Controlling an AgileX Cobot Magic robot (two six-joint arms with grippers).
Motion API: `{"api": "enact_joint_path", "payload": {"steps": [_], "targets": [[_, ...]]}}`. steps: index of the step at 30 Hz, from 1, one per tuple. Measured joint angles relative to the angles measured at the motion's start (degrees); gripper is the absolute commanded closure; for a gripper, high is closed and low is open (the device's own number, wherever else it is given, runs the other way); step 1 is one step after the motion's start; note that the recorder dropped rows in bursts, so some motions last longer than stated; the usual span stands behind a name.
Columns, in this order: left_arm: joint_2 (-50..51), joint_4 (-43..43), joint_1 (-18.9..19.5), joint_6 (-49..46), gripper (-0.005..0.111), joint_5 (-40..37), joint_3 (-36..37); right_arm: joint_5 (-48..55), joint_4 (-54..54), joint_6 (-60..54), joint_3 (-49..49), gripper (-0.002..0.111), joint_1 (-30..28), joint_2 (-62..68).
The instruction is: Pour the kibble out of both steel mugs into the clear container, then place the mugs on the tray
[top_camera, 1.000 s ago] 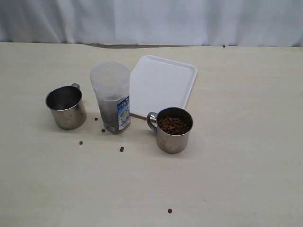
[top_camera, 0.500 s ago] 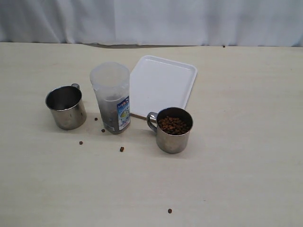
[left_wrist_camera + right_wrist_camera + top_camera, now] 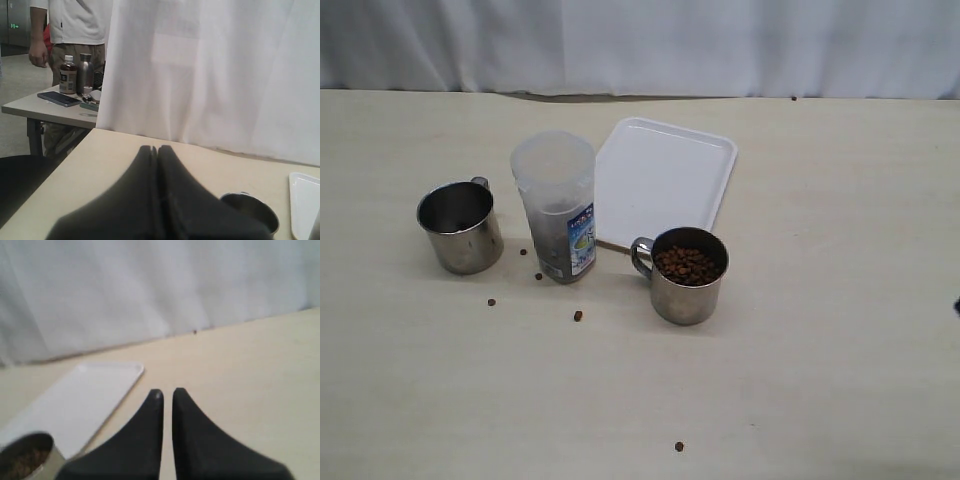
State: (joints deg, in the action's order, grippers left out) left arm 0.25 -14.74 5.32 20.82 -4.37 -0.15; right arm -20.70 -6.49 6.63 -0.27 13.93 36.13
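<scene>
Looking at a tall, translucent plastic container (image 3: 554,205), round and slightly tapered, standing upright on a pale, matte tabletop (image 3: 820,350) and holding a dark layer of kibble in its lower part. Trying to read its small blue-and-white label (image 3: 580,238) and finding the print too small.

Seeing, left of the container and a little apart from it, an empty mug (image 3: 460,228) of shiny steel, cylindrical, showing bare metal inside, its loop handle at the far side. Finding, right of the container and nearer the camera, a full mug (image 3: 688,285) of the same make, carrying small round brown kibble (image 3: 687,264), with its handle turning toward the container.

Noting a flat white plastic tray (image 3: 665,180), rectangular with rounded corners and a low rim, lying behind and right of the container, close beside it. Spotting loose pellets (image 3: 578,315) lying scattered in front of the container.

Showing the left end effector (image 3: 157,150) with dark tapered fingers pressed together, pinching nothing. Showing the right end effector (image 3: 164,392) likewise closed to a thin slit, gripping nothing.
</scene>
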Motion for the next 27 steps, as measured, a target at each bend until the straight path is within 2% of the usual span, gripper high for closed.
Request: {"api": "enact_joint_path", "payload": {"steps": [4,8,13,19,27], "targets": [[0.0,0.0,0.0,0.0,0.107,0.0,0.0,-13.28,12.8,2.67,0.04,0.103,0.0,22.12],[0.0,0.0,0.0,0.0,0.107,0.0,0.0,-27.42,16.43,3.16,-0.44,0.103,0.0,40.79],[0.0,0.0,0.0,0.0,0.107,0.0,0.0,-31.41,19.48,2.01,-8.89,0.103,0.0,62.25],[0.0,0.0,0.0,0.0,0.107,0.0,0.0,-36.15,33.31,-2.81,-17.32,0.103,0.1,74.84],[0.0,0.0,0.0,0.03,0.107,0.0,0.0,-35.77,43.73,-5.72,-21.3,0.103,0.1,76.86]]}}
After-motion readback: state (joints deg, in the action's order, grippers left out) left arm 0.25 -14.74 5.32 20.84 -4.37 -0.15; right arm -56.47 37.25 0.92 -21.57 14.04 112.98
